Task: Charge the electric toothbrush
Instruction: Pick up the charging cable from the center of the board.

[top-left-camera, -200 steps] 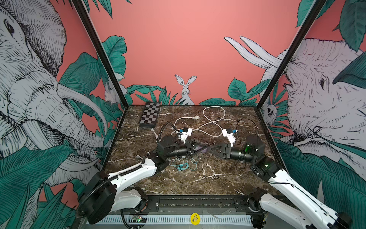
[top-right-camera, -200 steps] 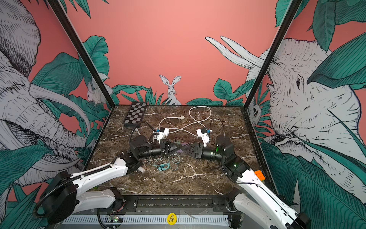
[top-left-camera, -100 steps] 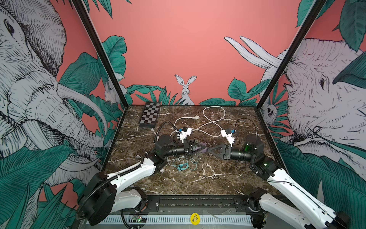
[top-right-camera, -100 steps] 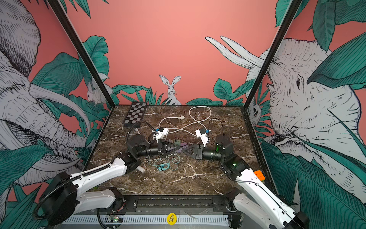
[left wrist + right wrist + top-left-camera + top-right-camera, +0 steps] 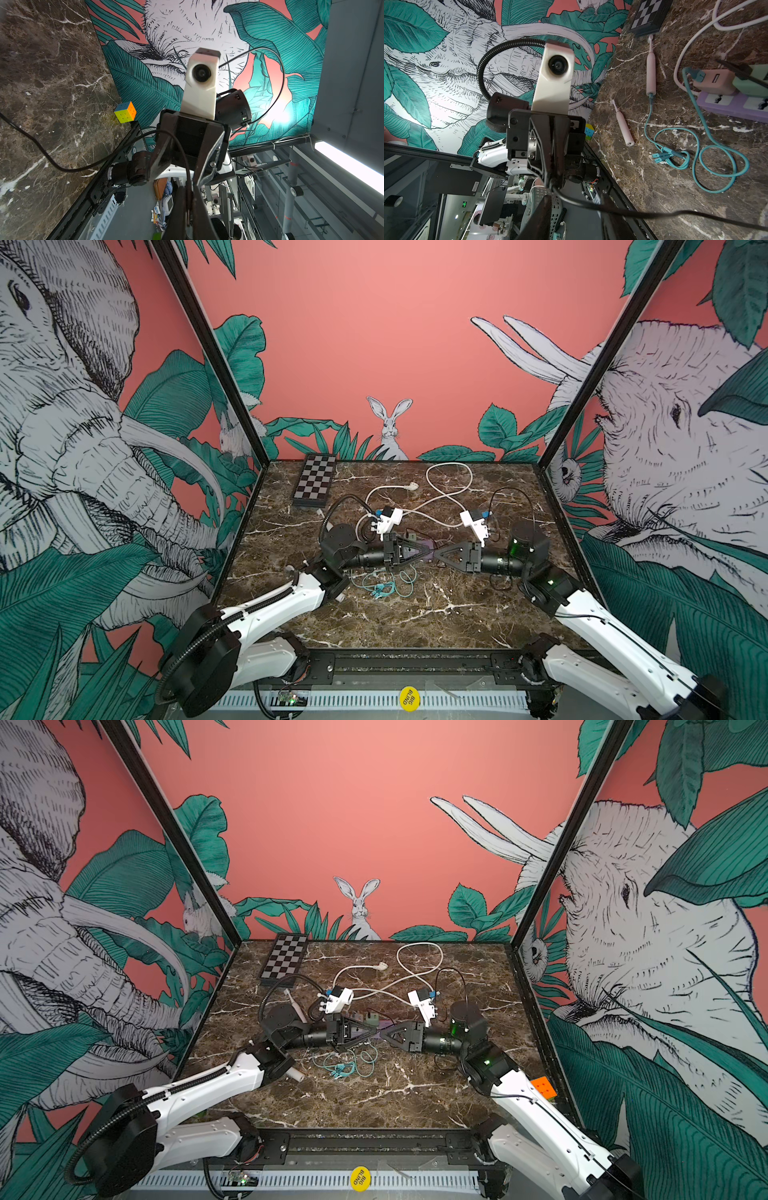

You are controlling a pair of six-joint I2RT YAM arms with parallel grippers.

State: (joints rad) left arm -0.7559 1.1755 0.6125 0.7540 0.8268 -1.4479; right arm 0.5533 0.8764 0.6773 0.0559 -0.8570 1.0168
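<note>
Two pink toothbrushes lie on the marble at the left. The teal cable [image 5: 702,158] meets the base of one toothbrush [image 5: 651,68]. The other toothbrush [image 5: 623,124] lies loose nearer the front edge. My left gripper [image 5: 188,188] is shut on a thin black cable [image 5: 62,170]. In both top views it points right, tip to tip with my right gripper [image 5: 439,553] at mid-table. The right gripper [image 5: 576,199] stands open, and the black cable [image 5: 654,215] runs across between its fingers. A purple power strip [image 5: 733,106] carries a pink charger [image 5: 714,81] and a green charger [image 5: 749,83].
A folded chessboard [image 5: 314,481] lies at the back left. The strip's white cord [image 5: 449,489] loops across the back of the table. A Rubik's cube [image 5: 543,1087] sits at the front right edge. The teal cable's coils [image 5: 384,587] lie just in front of the grippers.
The right gripper's jaws have drawn a little closer around the black cable. Both arms have shifted slightly to the left, and the left gripper has kept its grip.
</note>
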